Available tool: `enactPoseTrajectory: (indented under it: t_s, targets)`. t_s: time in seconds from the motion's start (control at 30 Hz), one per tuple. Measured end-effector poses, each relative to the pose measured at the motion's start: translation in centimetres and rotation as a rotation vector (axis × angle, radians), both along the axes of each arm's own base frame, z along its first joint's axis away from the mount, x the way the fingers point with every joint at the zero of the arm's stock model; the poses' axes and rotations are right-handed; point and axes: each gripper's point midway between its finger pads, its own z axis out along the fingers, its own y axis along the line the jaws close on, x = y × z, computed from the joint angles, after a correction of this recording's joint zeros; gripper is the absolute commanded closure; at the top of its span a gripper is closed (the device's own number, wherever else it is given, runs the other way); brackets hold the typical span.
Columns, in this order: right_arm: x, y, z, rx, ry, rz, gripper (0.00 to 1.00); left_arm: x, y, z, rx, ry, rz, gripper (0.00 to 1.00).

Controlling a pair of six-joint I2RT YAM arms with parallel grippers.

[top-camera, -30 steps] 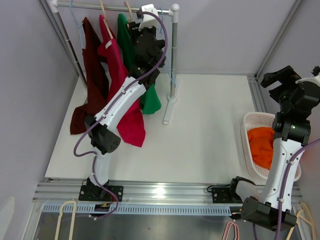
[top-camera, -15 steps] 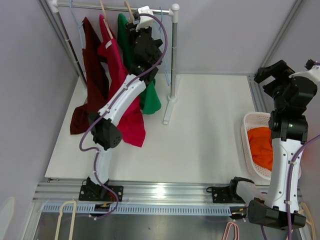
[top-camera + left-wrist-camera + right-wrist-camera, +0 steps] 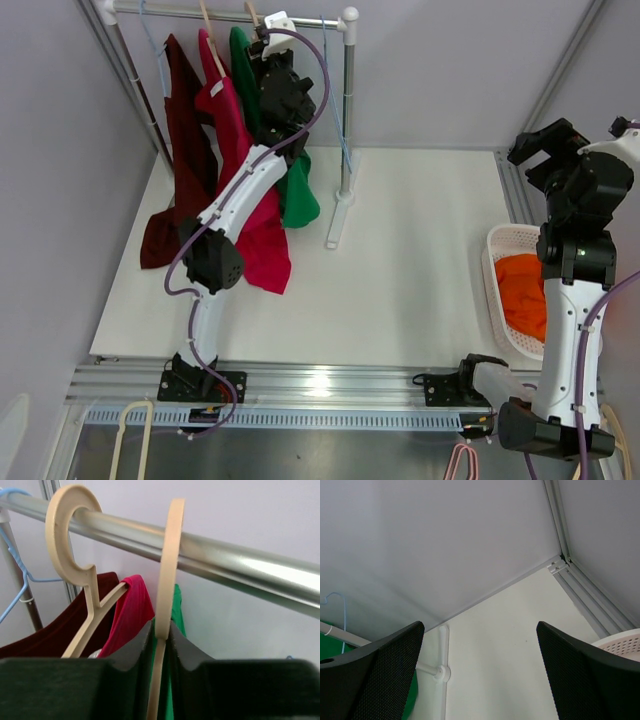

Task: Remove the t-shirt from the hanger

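A green t-shirt hangs on a beige hanger hooked over the metal rail. My left gripper is up at the rail, shut on that hanger's neck just below the hook, with both pads pressed against it. In the left wrist view the green t-shirt shows behind the fingers. My right gripper stands open and empty, raised at the right side above the basket, facing the rack's foot.
A red t-shirt and a dark red one hang left of the green one, on another beige hanger and a blue wire hanger. The rack post stands right of my left arm. A white basket holds an orange garment.
My left gripper has closed onto the hanger's neck and shifted slightly left along the rail. The right arm rose and turned a little, then held still.
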Motion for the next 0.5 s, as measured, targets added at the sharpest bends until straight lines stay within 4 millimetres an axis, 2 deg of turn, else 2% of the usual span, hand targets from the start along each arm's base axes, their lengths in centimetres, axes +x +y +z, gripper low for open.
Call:
enactPoseTrajectory:
  t_s: [0.17, 0.5]
  targets:
    - [0.23, 0.20, -0.17, -0.004, 0.006, 0.002, 0.01, 0.16, 0.08, 0.52, 0.002, -0.025, -0.014, 0.98]
    - [0.58, 0.66, -0.33, -0.007, 0.011, 0.012, 0.01, 0.39, 0.15, 0.81, 0.019, -0.037, -0.025, 0.99]
